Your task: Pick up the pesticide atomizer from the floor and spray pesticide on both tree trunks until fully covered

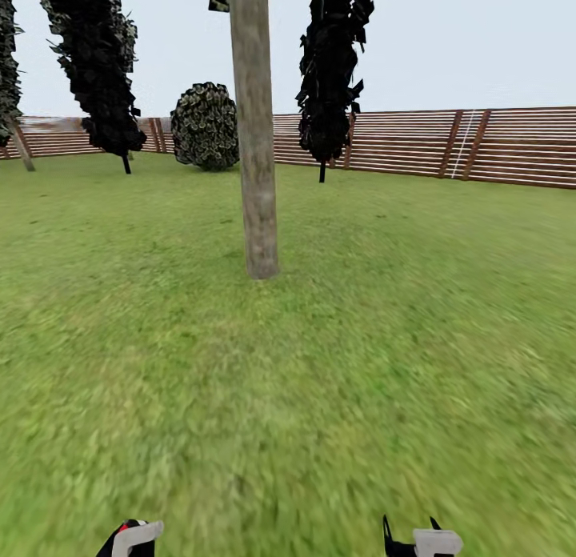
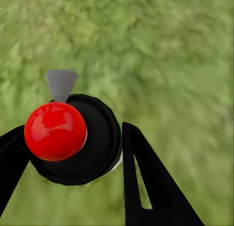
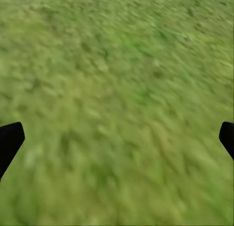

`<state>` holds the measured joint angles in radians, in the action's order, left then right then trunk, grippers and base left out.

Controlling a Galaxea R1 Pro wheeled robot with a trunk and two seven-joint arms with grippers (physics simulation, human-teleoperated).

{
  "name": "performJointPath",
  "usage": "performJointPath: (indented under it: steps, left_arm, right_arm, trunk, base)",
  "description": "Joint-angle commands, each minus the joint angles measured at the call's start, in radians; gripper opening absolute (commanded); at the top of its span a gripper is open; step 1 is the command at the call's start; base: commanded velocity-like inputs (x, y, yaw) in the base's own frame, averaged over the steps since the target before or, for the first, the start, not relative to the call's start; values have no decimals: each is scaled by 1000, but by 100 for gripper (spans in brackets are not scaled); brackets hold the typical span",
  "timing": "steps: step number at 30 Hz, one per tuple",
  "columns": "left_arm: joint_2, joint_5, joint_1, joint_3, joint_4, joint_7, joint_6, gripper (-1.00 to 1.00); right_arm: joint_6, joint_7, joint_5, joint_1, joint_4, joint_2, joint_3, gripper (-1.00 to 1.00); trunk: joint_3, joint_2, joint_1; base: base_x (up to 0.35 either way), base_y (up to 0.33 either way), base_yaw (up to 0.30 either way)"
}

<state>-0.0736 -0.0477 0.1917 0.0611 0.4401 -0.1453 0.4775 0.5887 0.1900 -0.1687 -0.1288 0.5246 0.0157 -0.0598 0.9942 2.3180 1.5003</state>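
Left claw [image 2: 73, 182]: pinched around the pesticide atomizer [image 2: 80, 141], one black finger on either side of its dark body, the red dot facing the wrist camera and the grey nozzle pointing away over the grass.
Right claw [image 3: 117, 141]: spread wide, nothing between its tips, grass beneath.
Progress: pickup looks done; spraying remains. No spray or coating is visible on the trunk, so both trees appear still to do.
Nearest target: a tree trunk [image 1: 254, 133] stands straight ahead, well apart from the robot.
Ground: flat lawn [image 1: 400, 365], blurred in all views.
Far end: dark shrubs, a rounded bush [image 1: 205, 126] and a slatted wooden fence [image 1: 512, 145] under pale sky.
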Motion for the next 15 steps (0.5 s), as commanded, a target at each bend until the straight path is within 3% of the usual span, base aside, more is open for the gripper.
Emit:
performJointPath:
  steps: [1, 6, 11, 15]
  left_arm:
    - [0, 0, 0, 0, 0, 0, 0, -100]
    - [0, 0, 0, 0, 0, 0, 0, -100]
    - [0, 0, 0, 0, 0, 0, 0, -100]
    - [0, 0, 0, 0, 0, 0, 0, -100]
  right_arm:
    - [0, 0, 0, 0, 0, 0, 0, 100]
    - [0, 1, 0, 0, 1, 1, -1, 100]
    - [0, 1, 1, 0, 1, 1, -2, 100]
    - [0, 1, 1, 0, 1, 1, -2, 100]
  trunk:
    - [0, 0, 0]
    - [0, 0, 0]
    - [0, 0, 0]
    - [0, 0, 0]
  base:
    - [338, 0, 0]
    - [338, 40, 13]
    - [338, 94, 179]
    - [338, 99, 30]
